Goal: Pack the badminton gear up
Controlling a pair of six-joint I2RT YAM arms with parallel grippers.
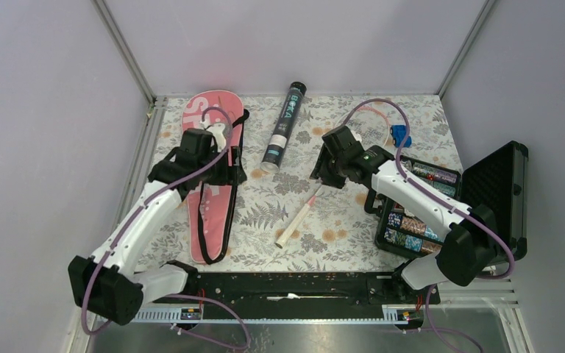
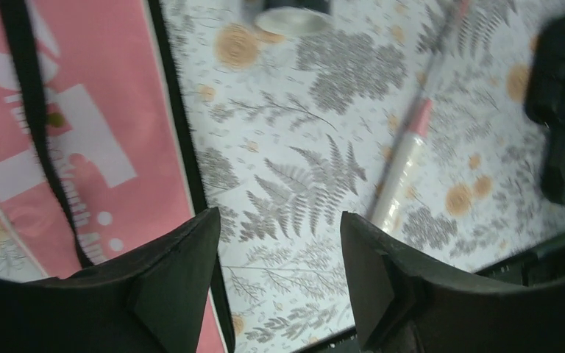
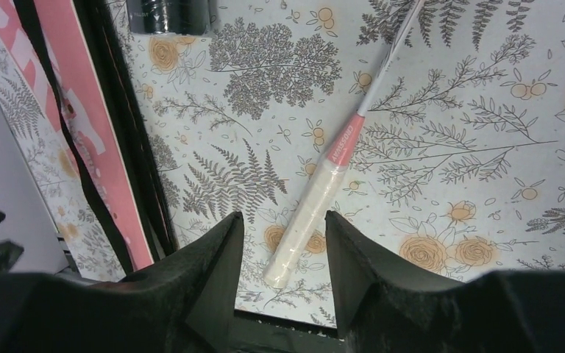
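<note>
The long pink bag (image 1: 210,176) lies on the left of the floral cloth, with its black strap (image 2: 33,110) across it. My left gripper (image 2: 279,220) hangs open over the cloth just right of the bag's edge (image 2: 103,147), with nothing between its jaws. A racket's cream handle (image 1: 299,215) lies slanted mid-table, and its shaft runs up under my right gripper (image 1: 331,168). In the right wrist view that gripper (image 3: 285,220) is open above the handle's end (image 3: 305,220) without touching it. The black tube (image 1: 283,129) lies at the back centre. No shuttlecock shows.
An open black case of patterned rolls (image 1: 419,206) sits at the right, its lid (image 1: 496,187) standing up. A small blue toy (image 1: 399,137) lies behind it. Metal frame rails border the cloth, and a black bar (image 1: 301,283) runs along the near edge.
</note>
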